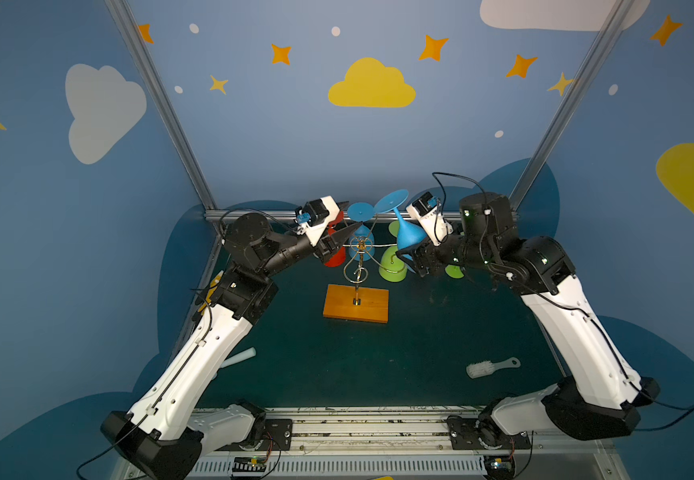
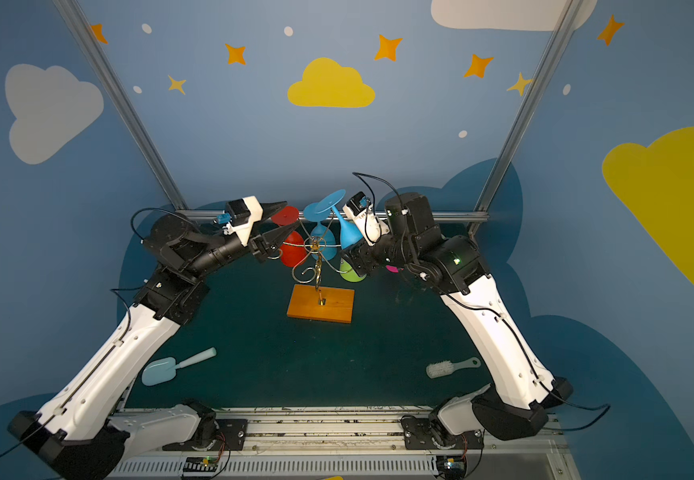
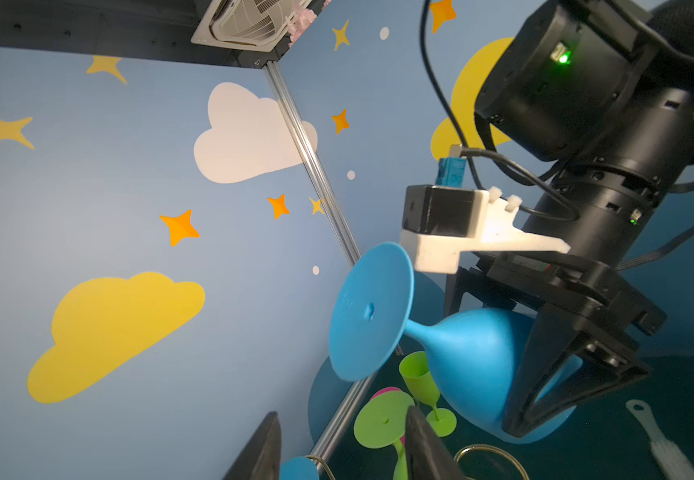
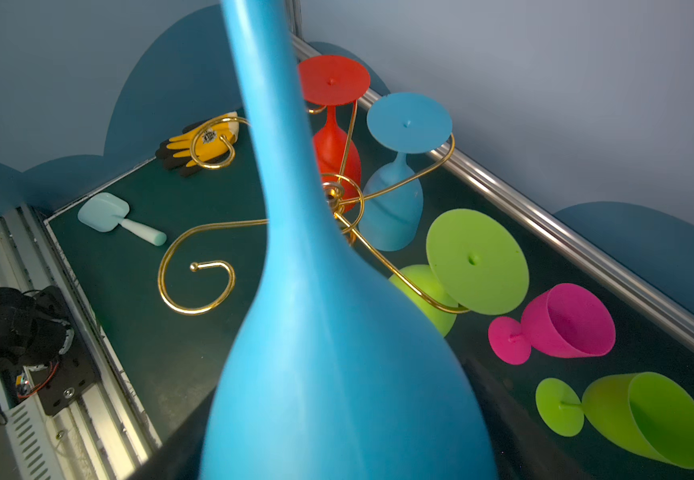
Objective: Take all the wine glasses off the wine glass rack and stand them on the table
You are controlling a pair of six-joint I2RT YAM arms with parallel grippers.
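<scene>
The wine glass rack point(image 1: 355, 303) point(image 2: 321, 303) is a gold wire stand on an orange wooden base. Its curled arms point(image 4: 333, 193) carry a red glass point(image 2: 291, 249), a pale blue glass point(image 4: 395, 208) and a green glass point(image 4: 478, 262), all hanging foot up. My right gripper point(image 1: 414, 257) point(image 3: 503, 345) is shut on the bowl of a blue wine glass point(image 1: 409, 237) point(image 4: 337, 353). That glass is tilted, foot up, just right of the arms. In the left wrist view no wire is round its stem. My left gripper point(image 1: 351, 216) point(image 3: 342, 413) stands open on the rack's left side, holding nothing.
A pink glass point(image 4: 565, 322) and a green glass point(image 4: 648, 415) stand on the mat by the back rail. A white brush point(image 1: 490, 368) lies at front right, and a pale scoop point(image 2: 162, 370) at front left. A yellow glove point(image 4: 200, 143) lies at the left edge.
</scene>
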